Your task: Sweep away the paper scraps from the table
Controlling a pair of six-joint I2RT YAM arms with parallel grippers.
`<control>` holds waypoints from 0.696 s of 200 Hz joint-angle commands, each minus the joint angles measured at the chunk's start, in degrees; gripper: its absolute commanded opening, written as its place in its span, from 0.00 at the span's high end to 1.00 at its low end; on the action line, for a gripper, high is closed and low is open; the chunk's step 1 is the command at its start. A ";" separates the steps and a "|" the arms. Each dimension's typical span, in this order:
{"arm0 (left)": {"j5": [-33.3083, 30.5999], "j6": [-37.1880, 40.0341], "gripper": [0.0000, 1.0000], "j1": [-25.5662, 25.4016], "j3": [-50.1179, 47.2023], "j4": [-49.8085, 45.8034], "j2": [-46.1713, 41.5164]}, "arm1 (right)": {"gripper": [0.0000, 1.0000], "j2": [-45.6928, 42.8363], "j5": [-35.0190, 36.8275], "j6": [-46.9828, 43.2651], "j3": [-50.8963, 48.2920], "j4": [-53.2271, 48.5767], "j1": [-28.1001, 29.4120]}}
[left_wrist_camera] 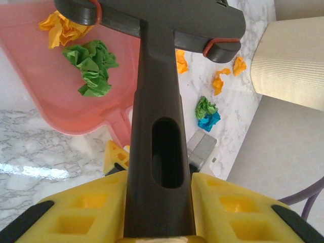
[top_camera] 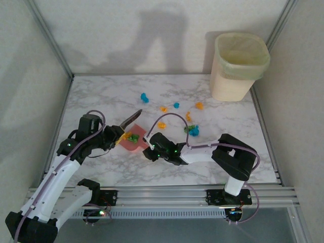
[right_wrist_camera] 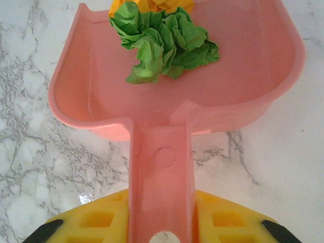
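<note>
My left gripper [top_camera: 115,135] [left_wrist_camera: 158,202] is shut on the handle of the dark brown brush [left_wrist_camera: 157,147], whose head [top_camera: 132,118] hangs over the pink dustpan [top_camera: 132,144] [left_wrist_camera: 55,101]. My right gripper [top_camera: 150,148] [right_wrist_camera: 161,223] is shut on the dustpan's handle [right_wrist_camera: 161,172]. The pan lies flat on the table [top_camera: 101,96]. A green scrap [right_wrist_camera: 164,43] [left_wrist_camera: 91,68] and an orange scrap [left_wrist_camera: 61,28] lie inside the pan. Several blue, orange and green paper scraps [top_camera: 176,105] [top_camera: 192,130] [left_wrist_camera: 207,114] lie scattered on the marble to the right of the pan and beyond it.
A cream bin with a liner [top_camera: 238,66] [left_wrist_camera: 291,61] stands at the back right corner. Off-white walls close the table on three sides, and a metal rail [top_camera: 167,195] runs along the near edge.
</note>
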 commanded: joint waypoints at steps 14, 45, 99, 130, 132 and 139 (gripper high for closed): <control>-0.47 2.41 1.00 -0.68 4.17 1.88 0.91 | 1.00 -2.66 1.96 -1.17 -1.41 4.76 -0.36; -3.15 4.52 1.00 -0.68 9.65 0.58 2.43 | 1.00 -4.65 2.64 -1.56 -3.33 6.99 -0.04; -5.60 5.89 1.00 -0.60 16.79 0.31 5.13 | 1.00 -10.49 4.42 -2.63 -7.39 10.76 0.02; -7.93 7.02 1.00 -0.60 16.26 0.13 5.64 | 1.00 -15.70 7.99 -3.53 -10.10 11.66 0.00; -8.35 6.99 1.00 -0.53 16.17 0.07 5.55 | 1.00 -16.04 8.30 -3.65 -10.30 11.56 -0.02; -9.56 6.95 1.00 -0.57 15.90 0.23 5.18 | 1.00 -17.22 8.95 -3.87 -10.64 11.21 -0.03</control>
